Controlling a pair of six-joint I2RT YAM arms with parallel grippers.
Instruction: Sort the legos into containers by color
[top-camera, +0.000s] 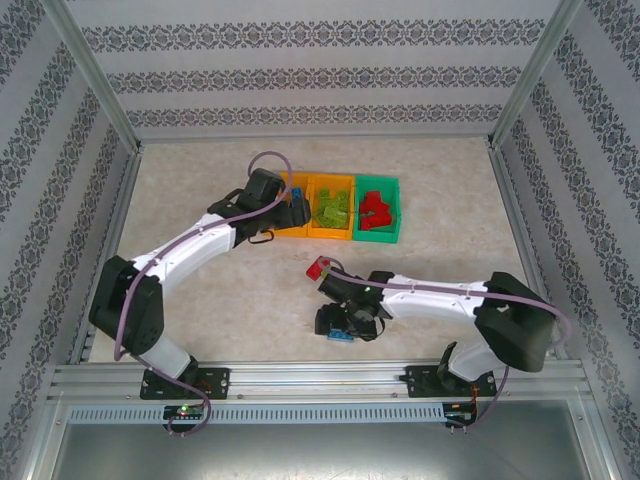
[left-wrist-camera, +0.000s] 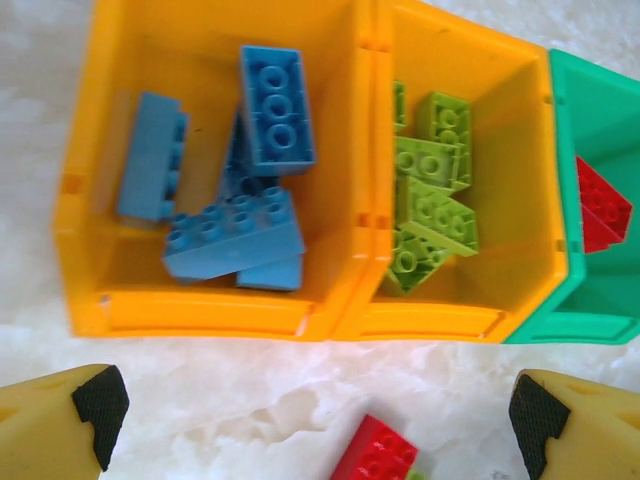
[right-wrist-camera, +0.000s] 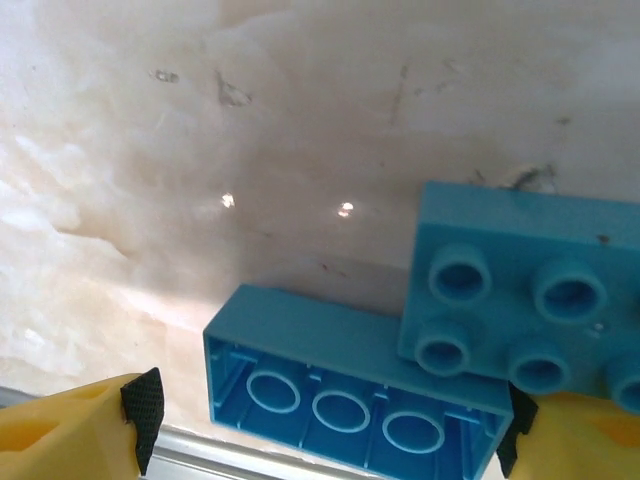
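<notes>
Orange plastic makes two of the three bins standing in a row at the far middle of the desk (top-camera: 450, 230); the third, at the right end, is green. The left bin (left-wrist-camera: 90, 200) holds a heap of blue bricks (left-wrist-camera: 275, 110), the middle bin (left-wrist-camera: 500, 120) holds green bricks (left-wrist-camera: 430, 215), and the green bin (left-wrist-camera: 600, 110) holds red bricks (top-camera: 376, 210). The left pincer (left-wrist-camera: 315, 415) hangs by the left bin's near side, its jaws spread wide and empty. On the bare desk in front of the bins lies a loose red brick (left-wrist-camera: 378, 452), with a sliver of green just beside it. The right pincer (right-wrist-camera: 325, 430) is low over the desk near the arm bases. It is released, its pads (right-wrist-camera: 140, 415) standing either side of an upturned blue brick (right-wrist-camera: 340, 395) that shows its hollow underside. One pad is clear of that brick; the other is at its end, and whether it touches cannot be told. A studded blue brick (right-wrist-camera: 520, 250) lies studs up, overlapping the upturned one's far corner.
</notes>
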